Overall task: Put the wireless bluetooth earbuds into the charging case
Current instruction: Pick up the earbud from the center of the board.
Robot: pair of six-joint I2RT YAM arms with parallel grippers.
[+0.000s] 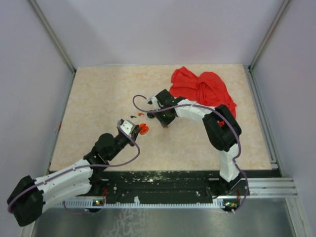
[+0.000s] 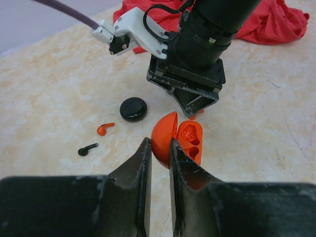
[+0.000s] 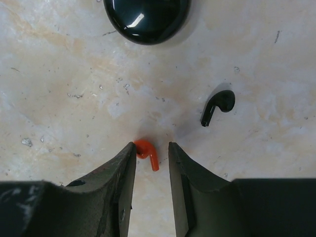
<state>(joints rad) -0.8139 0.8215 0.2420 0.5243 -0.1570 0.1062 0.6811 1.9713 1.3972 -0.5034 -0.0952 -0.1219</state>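
We're on the pick: right gripper (image 3: 150, 144) jaws part-open, straddling orange earbud (image 3: 147, 153). Left gripper (image 2: 158, 145) clamps the open charging case (image 2: 165, 137). Next we need a clean pinch, then socket alignment.

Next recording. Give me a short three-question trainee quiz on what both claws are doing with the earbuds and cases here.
1. True or false: the left claw is shut on the open orange case.
2. Fill in: the orange case is open, while the black puck on the table is ___.
3. What lies on the table between the right claw's fingers? A) nothing B) an orange earbud C) the black puck

Key: 1 true; 2 closed; 3 B.
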